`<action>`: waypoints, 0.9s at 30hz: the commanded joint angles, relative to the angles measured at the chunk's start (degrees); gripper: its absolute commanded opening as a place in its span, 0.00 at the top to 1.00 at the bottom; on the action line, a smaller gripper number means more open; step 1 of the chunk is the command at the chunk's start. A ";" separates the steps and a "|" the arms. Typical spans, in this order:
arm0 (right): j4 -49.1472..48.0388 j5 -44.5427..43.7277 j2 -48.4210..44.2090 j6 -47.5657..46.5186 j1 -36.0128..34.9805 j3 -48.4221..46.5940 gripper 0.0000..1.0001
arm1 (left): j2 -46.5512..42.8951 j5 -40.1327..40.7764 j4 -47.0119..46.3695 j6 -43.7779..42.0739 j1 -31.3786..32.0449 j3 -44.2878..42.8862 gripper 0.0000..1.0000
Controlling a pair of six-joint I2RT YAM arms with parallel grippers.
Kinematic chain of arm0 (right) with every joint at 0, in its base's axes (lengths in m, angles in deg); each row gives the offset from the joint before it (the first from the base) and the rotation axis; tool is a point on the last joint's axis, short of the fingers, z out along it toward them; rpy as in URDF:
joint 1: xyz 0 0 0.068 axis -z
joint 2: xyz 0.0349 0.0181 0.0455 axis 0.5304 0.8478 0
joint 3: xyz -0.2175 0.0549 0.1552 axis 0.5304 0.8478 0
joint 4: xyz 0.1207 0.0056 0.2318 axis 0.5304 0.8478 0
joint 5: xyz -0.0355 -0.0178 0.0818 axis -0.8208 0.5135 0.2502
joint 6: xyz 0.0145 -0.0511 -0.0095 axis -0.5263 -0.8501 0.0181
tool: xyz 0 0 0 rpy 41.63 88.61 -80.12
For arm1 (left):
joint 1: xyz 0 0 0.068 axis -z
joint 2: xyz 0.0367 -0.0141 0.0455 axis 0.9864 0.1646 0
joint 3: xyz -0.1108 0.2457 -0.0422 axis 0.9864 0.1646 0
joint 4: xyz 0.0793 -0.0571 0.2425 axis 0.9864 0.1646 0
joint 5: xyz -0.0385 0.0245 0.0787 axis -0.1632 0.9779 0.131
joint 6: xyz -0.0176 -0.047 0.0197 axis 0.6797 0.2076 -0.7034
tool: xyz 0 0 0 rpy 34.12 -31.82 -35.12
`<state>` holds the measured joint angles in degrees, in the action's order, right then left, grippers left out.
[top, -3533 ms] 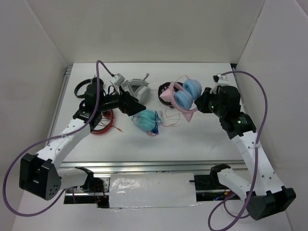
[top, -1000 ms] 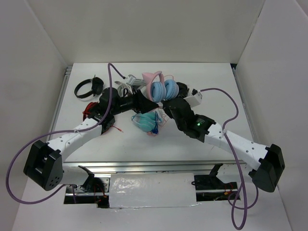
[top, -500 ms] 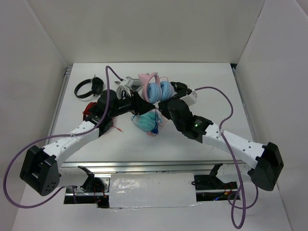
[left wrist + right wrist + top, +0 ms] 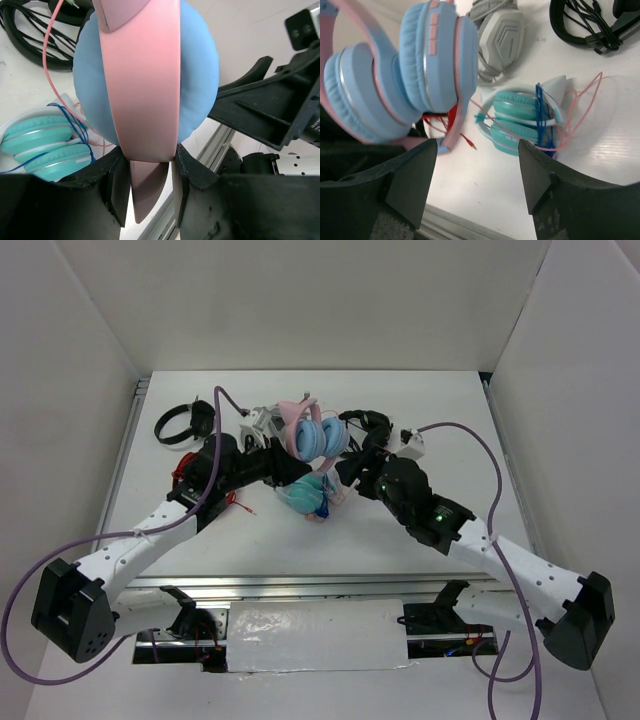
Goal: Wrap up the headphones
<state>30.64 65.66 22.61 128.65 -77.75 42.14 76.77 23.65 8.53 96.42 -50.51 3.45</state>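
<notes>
- Mid-table, lifted off the surface: the headphones (image 4: 318,435) hang just above the teal headphones (image 4: 308,492). Your left gripper (image 4: 150,172) is pinching the pink headband, which sits squarely between both fingers in the left wrist view.
- Your right gripper (image 4: 477,147) stands just to the right of the headphones with its jaws spread wide and nothing between them.
- The step in hand looks like fetching the loose cable (image 4: 580,97) for winding. It trails down to the table and loops over the teal pair.
- To do it well, hold the left pinch steady so the headphones do not swing. Send the right jaws to a free stretch of pink cable on bare table (image 4: 440,410).
- Pick that stretch away from the teal pair's dark blue cord (image 4: 538,107), which lies right against the pink loops and could be caught with them.
- Another red lead with a plug (image 4: 465,140) lies near. I cannot tell whose it is, so trace the cable from the ear cup before closing.
- Pointing: the two blue cups sit side by side, left and right, pads together. The cat-eared crown of the band tips toward the far left.
- Long axis: it seems to run from the near right at the cups to the far left at the crown. In the left wrist view the band lies straight out along the fingers' line.
</notes>
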 commanded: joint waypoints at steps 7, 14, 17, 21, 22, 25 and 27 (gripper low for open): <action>-0.67 12.31 -14.06 -31.50 3.26 11.30 0.17 | -0.43 -12.39 0.83 -2.05 -7.68 -11.25 1.00; -7.90 6.67 -18.82 -40.09 5.63 14.85 0.22 | 6.16 -27.70 2.69 -3.99 -9.45 -19.97 1.00; -7.90 6.67 -12.96 -41.32 8.01 9.93 0.23 | 7.93 -29.91 0.75 -3.10 -8.67 -19.27 1.00; -7.90 2.54 -5.30 -42.72 9.15 2.46 0.21 | 8.80 -26.76 5.93 -7.67 -5.86 -19.62 1.00; -7.90 2.18 -3.80 -43.25 9.33 1.31 0.21 | 8.89 -26.41 6.81 -8.29 -5.07 -19.53 1.00; -9.73 3.75 -0.28 -44.21 10.03 -2.38 0.20 | 9.07 -25.26 9.01 -9.43 -4.10 -18.31 1.00; -12.19 5.85 0.87 -45.01 10.12 -3.36 0.19 | 9.51 -24.47 10.15 -9.96 -3.57 -17.60 1.00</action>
<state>25.02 70.34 22.55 86.29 -68.04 42.38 86.63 -0.02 20.86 89.56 -54.88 -14.10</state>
